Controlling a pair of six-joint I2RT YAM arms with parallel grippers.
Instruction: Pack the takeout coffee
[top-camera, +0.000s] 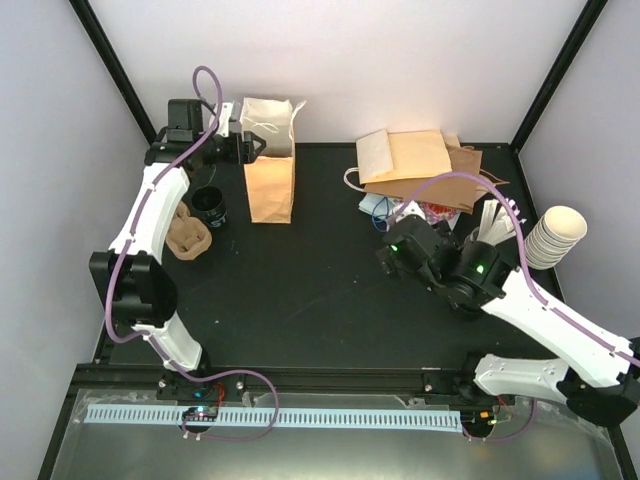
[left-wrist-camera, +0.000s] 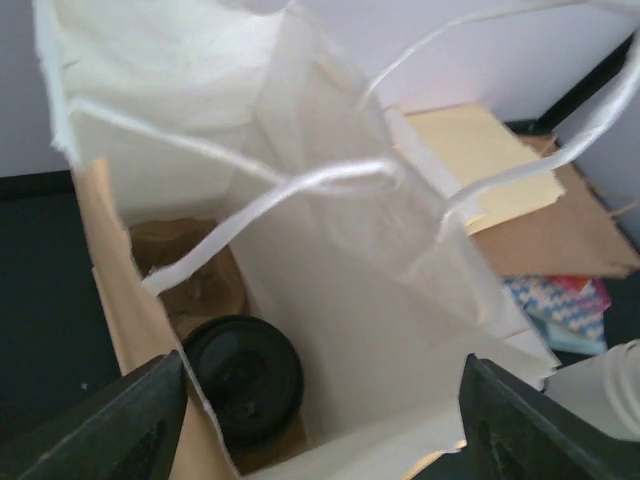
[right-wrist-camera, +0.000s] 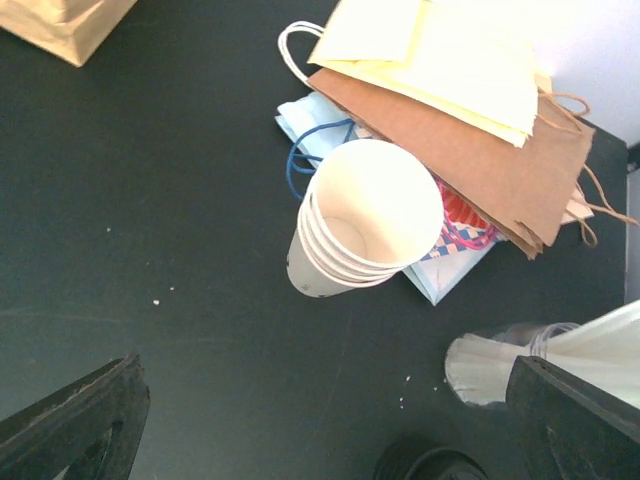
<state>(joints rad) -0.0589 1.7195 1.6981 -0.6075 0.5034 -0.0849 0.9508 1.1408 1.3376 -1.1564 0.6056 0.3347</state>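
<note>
The coffee cup (left-wrist-camera: 245, 375) sits inside the paper bag (left-wrist-camera: 340, 300), with the left claw (left-wrist-camera: 322, 380) open above it. On the way out, the claw could snag a handle (left-wrist-camera: 300, 187) and topple both.

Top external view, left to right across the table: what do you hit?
Brown pulp cup tray → upright brown paper bag → pile of flat paper bags → stack of lidless cream cups.

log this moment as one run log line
left end effector: open at brown paper bag mouth | takeout coffee: inside bag, lid on | right end effector: open, empty
</note>
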